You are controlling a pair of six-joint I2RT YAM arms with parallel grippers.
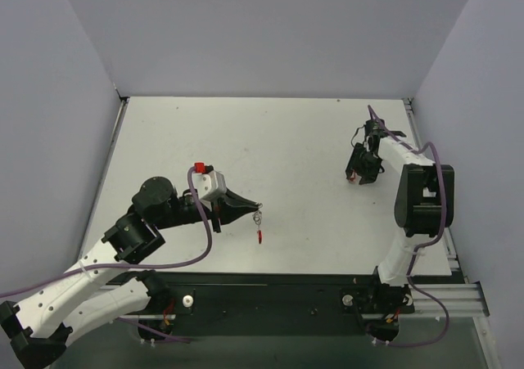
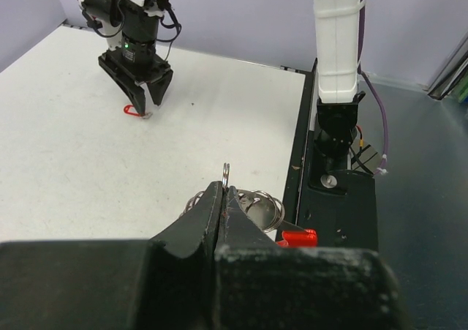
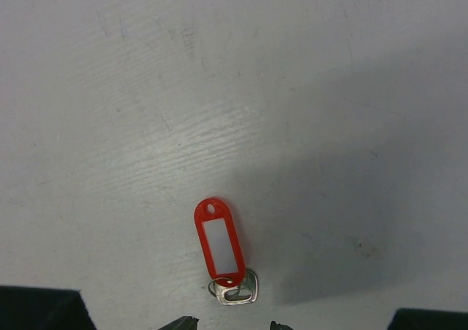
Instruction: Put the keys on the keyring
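Key (image 3: 235, 292) with red tag (image 3: 219, 246) just ahead of right gripper (image 3: 228, 323), centred on part-open empty jaws, long axis pointing away; left gripper (image 2: 223, 192) pinched shut on keyring (image 2: 262, 207).

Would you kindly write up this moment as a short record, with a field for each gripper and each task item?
left gripper: shut on the keyring
keyring: silver rings hanging at the fingertips, with a hanging red tag
right gripper: jaws apart, low over the table, nothing held
key: lying flat on the table with its red label tag, just ahead of the right fingertips
task status: key not yet on the keyring
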